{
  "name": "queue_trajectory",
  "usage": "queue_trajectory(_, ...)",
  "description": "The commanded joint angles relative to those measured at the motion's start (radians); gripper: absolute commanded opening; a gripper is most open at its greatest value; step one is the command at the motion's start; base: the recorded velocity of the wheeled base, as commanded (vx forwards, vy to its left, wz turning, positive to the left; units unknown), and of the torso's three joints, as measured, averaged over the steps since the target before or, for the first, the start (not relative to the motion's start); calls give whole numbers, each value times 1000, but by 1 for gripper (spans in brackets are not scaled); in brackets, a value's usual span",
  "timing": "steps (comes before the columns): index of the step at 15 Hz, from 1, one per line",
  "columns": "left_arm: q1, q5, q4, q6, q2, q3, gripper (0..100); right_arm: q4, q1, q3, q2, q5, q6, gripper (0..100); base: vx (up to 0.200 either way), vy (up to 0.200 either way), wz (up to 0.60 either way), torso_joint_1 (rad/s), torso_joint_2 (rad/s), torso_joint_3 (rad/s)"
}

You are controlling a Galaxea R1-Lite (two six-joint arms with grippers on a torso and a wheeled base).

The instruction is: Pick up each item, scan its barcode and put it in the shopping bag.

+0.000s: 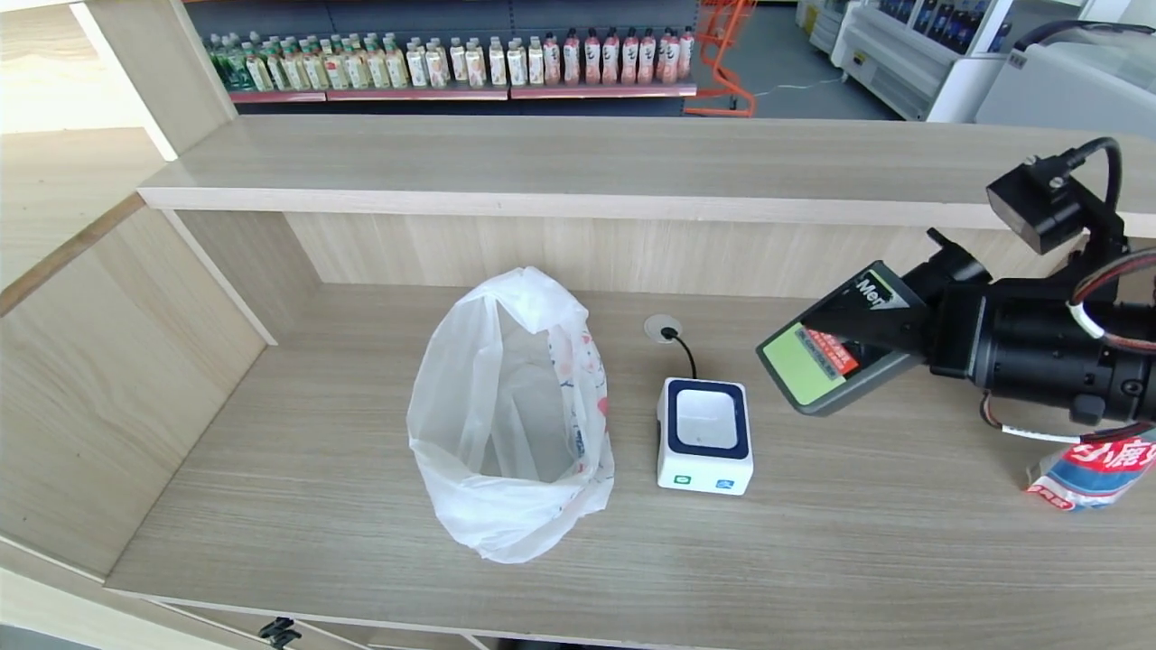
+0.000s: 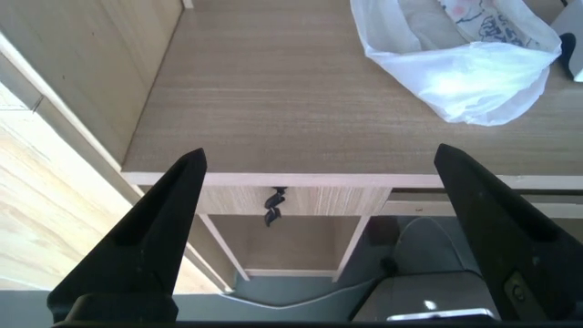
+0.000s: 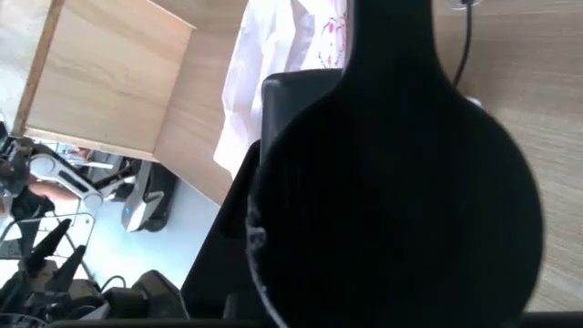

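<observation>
A dark grey box (image 1: 826,357) with a green and red label hangs tilted above the counter, to the right of the white barcode scanner (image 1: 704,435). My right gripper (image 1: 858,338) is shut on the box, which shows close up as a dark mass (image 3: 383,191) in the right wrist view. The white plastic shopping bag (image 1: 510,415) stands open left of the scanner; the bag (image 2: 465,55) lies beyond my left gripper (image 2: 314,237). That gripper is open with nothing between its fingers and sits out past the counter's front edge.
A blue, red and white packet (image 1: 1093,469) lies on the counter at the far right, under my right arm. The wooden counter (image 1: 316,487) has a raised back ledge and a side wall on the left. A black cable (image 1: 684,348) runs back from the scanner.
</observation>
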Motion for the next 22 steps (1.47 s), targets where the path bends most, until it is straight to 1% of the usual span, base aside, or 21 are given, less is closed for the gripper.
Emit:
queue_trajectory(1, 1, 0, 0, 1, 1, 0, 100, 2, 3, -45, 79, 13, 14, 0, 0, 0, 0, 0, 0, 0)
queue_trajectory(3, 1, 0, 0, 1, 0, 0, 100, 2, 11, -101, 156, 15, 14, 0, 0, 0, 0, 0, 0, 0)
queue_trajectory(4, 1, 0, 0, 1, 0, 0, 100, 1, 33, -120, 185, 15, 14, 0, 0, 0, 0, 0, 0, 0)
queue_trajectory(5, 1, 0, 0, 1, 0, 2, 100, 1, 39, -123, 191, 15, 14, 0, 0, 0, 0, 0, 0, 0)
queue_trajectory(8, 1, 0, 0, 1, 0, 0, 100, -4, 114, -117, 282, 18, 8, 0, 0, 0, 0, 0, 0, 0)
queue_trajectory(9, 1, 0, 0, 1, 0, 0, 100, -7, 118, -121, 331, 16, -27, 0, 0, 0, 0, 0, 0, 0)
queue_trajectory(11, 1, 0, 0, 1, 0, 0, 100, -32, 123, -121, 406, 18, -144, 0, 0, 0, 0, 0, 0, 0)
queue_trajectory(12, 1, 0, 0, 1, 0, 0, 100, -94, 135, -121, 446, 26, -171, 0, 0, 0, 0, 0, 0, 0)
queue_trajectory(13, 1, 0, 0, 1, 0, 0, 100, -156, 141, -121, 481, 55, -180, 0, 0, 0, 0, 0, 0, 0)
queue_trajectory(15, 1, 0, 0, 1, 0, 0, 100, -272, 154, -127, 541, 158, -231, 0, 0, 0, 0, 0, 0, 0)
queue_trajectory(18, 1, 0, 0, 1, 0, 0, 100, -377, 197, -144, 618, 219, -295, 0, 0, 0, 0, 0, 0, 0)
queue_trajectory(22, 1, 0, 0, 1, 0, 0, 100, -392, 214, -221, 740, 230, -484, 0, 0, 0, 0, 0, 0, 0)
